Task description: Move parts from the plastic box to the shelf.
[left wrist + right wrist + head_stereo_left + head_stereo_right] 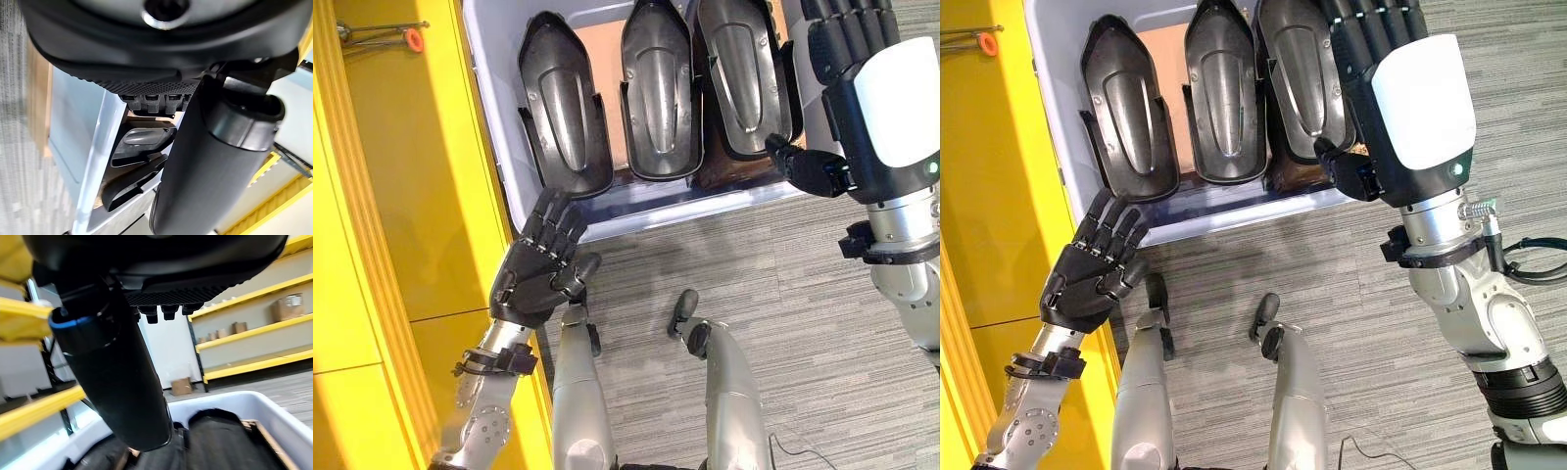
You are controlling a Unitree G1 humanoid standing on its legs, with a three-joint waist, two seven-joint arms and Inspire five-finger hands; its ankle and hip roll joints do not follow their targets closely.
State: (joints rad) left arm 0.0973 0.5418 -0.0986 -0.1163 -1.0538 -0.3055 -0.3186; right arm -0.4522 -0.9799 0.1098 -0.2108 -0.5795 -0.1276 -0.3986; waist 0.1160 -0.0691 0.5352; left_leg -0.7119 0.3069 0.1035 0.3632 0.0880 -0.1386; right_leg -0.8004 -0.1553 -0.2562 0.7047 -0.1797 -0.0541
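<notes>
A grey striped carpet (803,323) covers the floor, with a yellow shelf (401,196) running along the robot's left and a pale plastic box (499,147) standing on the floor just beside it. In the left eye view three black moulded parts lie side by side in the box on a brown liner: the left part (563,108), the middle part (658,93) and the right part (744,78). The left hand (536,269) hovers over the near rim of the box by the shelf, its fingers straight and spread, holding nothing. The right hand (862,88) hangs above the right end of the box, back facing up with a white cover, fingers reaching out to the right of the right part and the thumb sticking out near the box's near edge; whether it touches the part cannot be told. A small tool with an orange tip (411,39) lies on the shelf. The right eye view shows the same layout, the right hand (1400,88) covering only the right edge of the right part (1298,78). In the left wrist view the left hand's thumb (205,166) is in the foreground, and past it are the box wall (98,161) and two of the parts (142,147) inside. In the right wrist view the right hand's thumb (117,377) hangs just above a part (220,440) in the box (274,411), fingers straight and apart, with more yellow shelves (254,333) beyond carrying cartons (288,306).
</notes>
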